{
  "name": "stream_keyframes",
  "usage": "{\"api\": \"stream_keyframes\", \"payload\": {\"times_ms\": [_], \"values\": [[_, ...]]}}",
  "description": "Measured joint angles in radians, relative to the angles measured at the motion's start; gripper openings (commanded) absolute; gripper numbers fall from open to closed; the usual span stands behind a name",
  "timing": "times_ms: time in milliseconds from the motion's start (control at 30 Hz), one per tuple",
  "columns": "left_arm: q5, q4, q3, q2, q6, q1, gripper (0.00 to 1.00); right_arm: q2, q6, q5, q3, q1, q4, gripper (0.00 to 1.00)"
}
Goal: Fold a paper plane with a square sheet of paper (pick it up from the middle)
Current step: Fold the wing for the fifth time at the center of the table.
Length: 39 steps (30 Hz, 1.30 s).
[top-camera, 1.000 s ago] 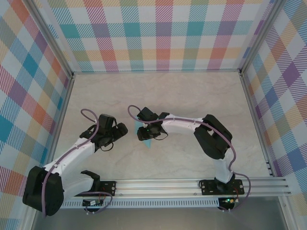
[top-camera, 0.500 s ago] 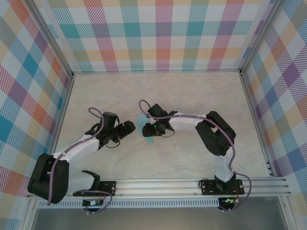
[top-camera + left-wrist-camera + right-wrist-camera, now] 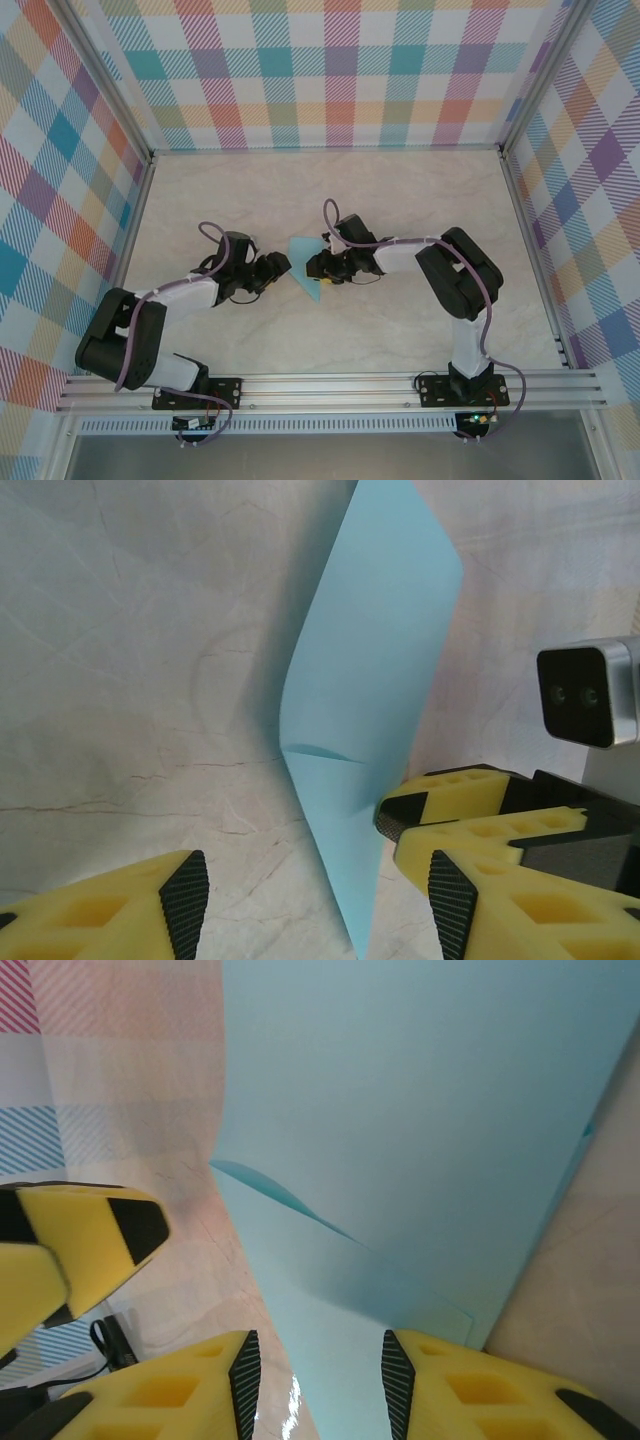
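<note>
**Sheet of paper** (image 3: 375,680): light blue, bent along a fold, lying on the bench (image 3: 120,660) with its broad face up. One short crease (image 3: 322,752) runs in from its curved edge. It sits between the two grippers. Its narrow lower tip points into the gap of the left gripper, and its broad body lies ahead of that gripper's fingertips.

**Left gripper** (image 3: 318,895): jaws apart. Its yellow fingers with black ribbed pads stand either side of the paper's lower tip, and neither pad appears to touch the sheet.

**Right gripper** (image 3: 320,1365): jaws part open over the sheet. Blue paper shows in the space between its two pads and spreads away ahead of it. In the left wrist view, one of its yellow fingers presses the paper's side, just ahead of the left gripper's right-hand finger. A grey camera housing (image 3: 590,695) sits above and behind that finger.

**Layout from above:** the two grippers face each other tip to tip near mid-bench, with the sheet between them.

**Surround:** plaid wall panels (image 3: 340,70) stand beyond both grippers.
</note>
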Motion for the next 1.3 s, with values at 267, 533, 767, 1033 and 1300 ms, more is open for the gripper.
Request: {"api": "stream_keyframes", "payload": {"times_ms": [267,533,767,1033,1300], "values": [[0.016,0.056,0.013,0.094,-0.024,-0.011,0.46,0.0,0.043,-0.036,-0.02,-0.023,0.031,0.4],[0.041,0.125,0.048,0.173,-0.039,-0.024,0.35,0.0,0.061,-0.041,-0.024,-0.03,0.034,0.39],[0.059,0.188,0.056,0.225,-0.044,-0.03,0.25,0.0,0.061,-0.045,-0.026,-0.032,0.038,0.39],[0.055,0.235,0.056,0.24,-0.042,-0.039,0.04,-0.018,0.056,-0.037,-0.037,-0.036,0.033,0.46],[-0.082,0.089,0.056,0.121,-0.041,-0.111,0.0,-0.201,-0.051,0.111,-0.135,-0.048,-0.03,0.64]]}}
